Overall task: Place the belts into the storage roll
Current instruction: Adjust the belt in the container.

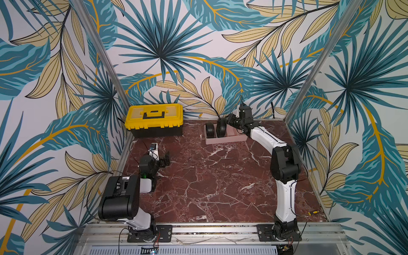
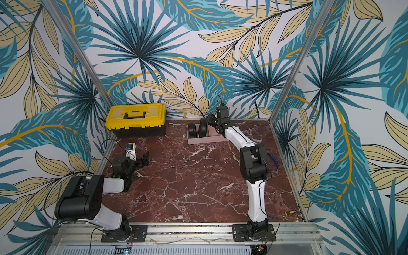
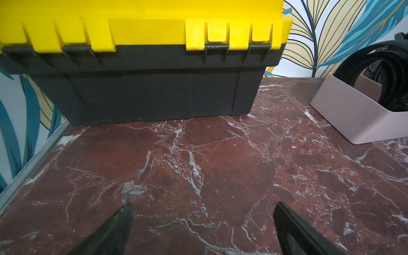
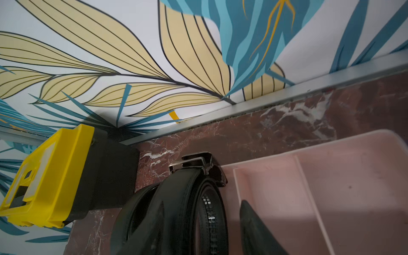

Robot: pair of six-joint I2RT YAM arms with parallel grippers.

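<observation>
Right gripper [image 4: 202, 202] astride one coiled belt [image 4: 185, 178] inside pink storage roll [image 4: 331, 187].

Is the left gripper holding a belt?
No: the left gripper stands open over the marble table, with nothing between its jaws.

The toolbox [image 1: 154, 120] at upper left of centre has a yellow lid over a black base. The surface [image 1: 209, 176] is dark red marble with white veins. The tray [image 1: 223, 139] is pale pink, the belts [image 1: 221, 128] black. The walls [image 1: 198, 44] show teal and pale-yellow leaves on white.
</observation>
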